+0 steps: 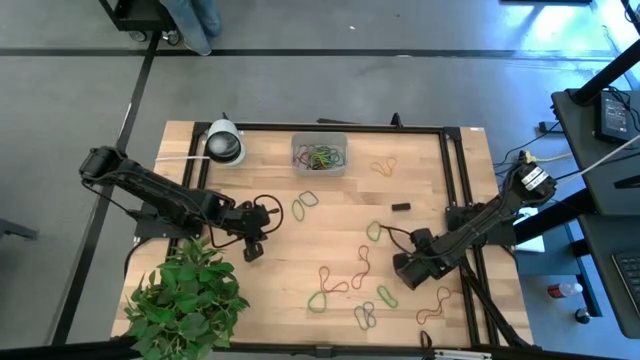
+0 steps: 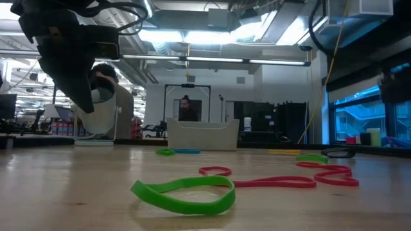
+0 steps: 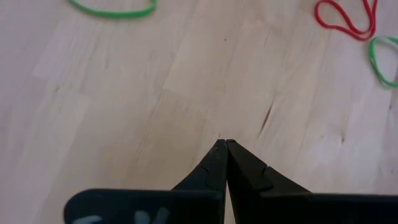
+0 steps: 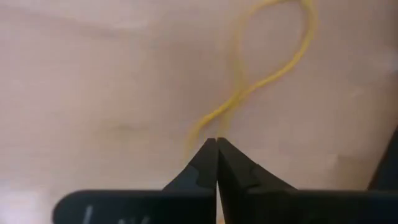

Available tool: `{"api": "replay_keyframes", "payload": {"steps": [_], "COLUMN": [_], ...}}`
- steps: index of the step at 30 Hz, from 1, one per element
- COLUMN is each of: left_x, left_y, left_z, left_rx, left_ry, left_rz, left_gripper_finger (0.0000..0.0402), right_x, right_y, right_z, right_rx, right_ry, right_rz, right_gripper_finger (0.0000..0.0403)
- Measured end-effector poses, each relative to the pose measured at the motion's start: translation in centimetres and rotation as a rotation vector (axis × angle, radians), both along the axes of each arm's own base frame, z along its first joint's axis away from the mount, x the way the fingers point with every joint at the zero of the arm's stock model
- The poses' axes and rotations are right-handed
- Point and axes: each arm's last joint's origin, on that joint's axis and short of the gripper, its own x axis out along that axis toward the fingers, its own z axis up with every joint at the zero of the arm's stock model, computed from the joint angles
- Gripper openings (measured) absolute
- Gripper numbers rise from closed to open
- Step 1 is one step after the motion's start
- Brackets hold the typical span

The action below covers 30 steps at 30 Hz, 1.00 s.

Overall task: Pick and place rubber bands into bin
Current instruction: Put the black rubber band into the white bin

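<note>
Rubber bands lie scattered over the near half of the wooden tabletop in green, red and tan loops, and several more already rest in the bin, a clear shallow container near the far edge at the middle. The right tool is low over the near right part of the tabletop, its two dark fingers pressed tip to tip; in the right wrist view a yellowish band runs straight out from those tips, its long axis lying along the tool's own line of reach, one end at or under the closed tips. Whether that end is truly pinched cannot be told, since the tips hide the contact. Judged from this, the coming move turns on a lift: if the band rises with the tool, the carry goes away from the near edge and toward the left, to the bin. The left tool waits over bare wood left of centre, also closed and holding nothing, with a green band and a red band well ahead of it. The left tool stands somewhat nearer the bin, while the right tool is nearer the main cluster of loose bands. No brand, label or readable writing shows on the bin or the bands, but a white label with dark markings shows on the right arm near its base.
</note>
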Motion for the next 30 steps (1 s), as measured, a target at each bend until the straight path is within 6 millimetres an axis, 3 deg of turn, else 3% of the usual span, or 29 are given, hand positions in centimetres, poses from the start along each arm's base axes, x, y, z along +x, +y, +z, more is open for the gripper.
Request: {"api": "replay_keyframes", "payload": {"steps": [10,16,23,30], "left_x": [-0.1,-0.1,0.1,0.2], "left_y": [0.0,0.4,0.9,1.0], "left_z": [-0.1,-0.1,-0.1,0.0], "left_rx": [0.054,0.064,0.081,0.080], "left_ry": [0.012,0.011,0.009,-0.005], "left_rz": [-0.081,-0.075,-0.078,-0.076], "left_gripper_finger": [0.0001,0.0001,0.0001,0.0001], "right_x": [2.0,3.4,6.3,10.4], "right_y": [0.5,-0.7,-3.9,-8.7], "right_z": [6.8,11.4,14.7,16.7], "right_rx": [-0.148,-0.244,-0.360,-0.416], "right_ry": [-0.027,-0.071,-0.197,-0.269], "right_rz": [0.028,0.042,0.076,0.227], "right_gripper_finger": [0.0001,0.0001,0.0000,0.0000]}}
